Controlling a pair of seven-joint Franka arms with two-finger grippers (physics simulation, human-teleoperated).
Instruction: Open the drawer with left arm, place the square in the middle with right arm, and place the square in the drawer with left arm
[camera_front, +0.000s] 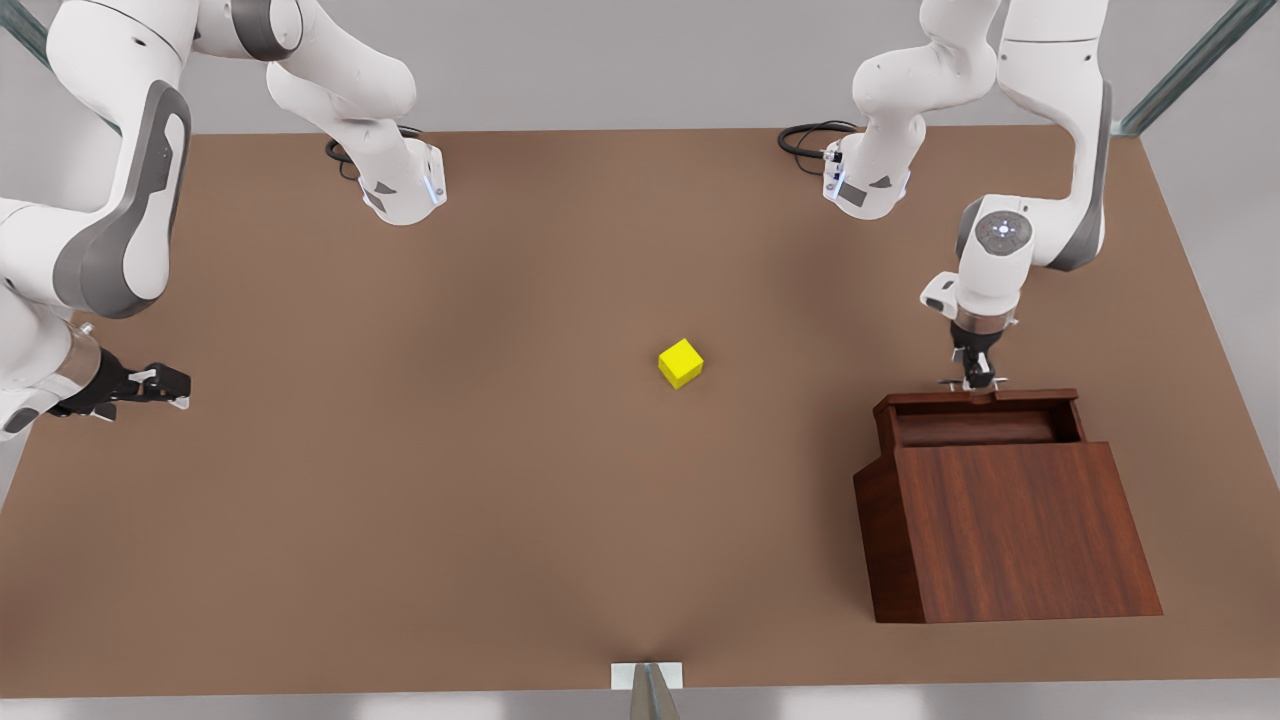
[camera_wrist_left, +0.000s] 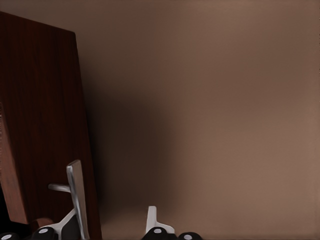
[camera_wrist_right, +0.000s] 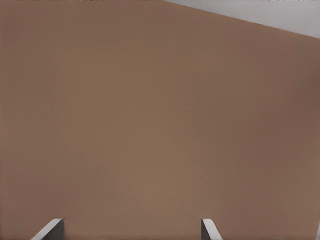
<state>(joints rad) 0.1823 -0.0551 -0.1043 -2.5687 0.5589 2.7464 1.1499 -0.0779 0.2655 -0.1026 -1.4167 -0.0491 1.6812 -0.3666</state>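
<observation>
We see drawer (camera_front: 985, 420) open, left gripper (camera_front: 975, 378) jaws spread, one finger behind handle; square (camera_front: 681, 362) mid-table, its 9 o'clock: right gripper (camera_front: 170, 385), jaws wide; drawer placement left.

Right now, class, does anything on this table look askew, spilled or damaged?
Nothing stands out. The drawer sits pulled open with the left hand at its handle, the yellow cube rests flat mid-table, and the right hand waits open.
</observation>
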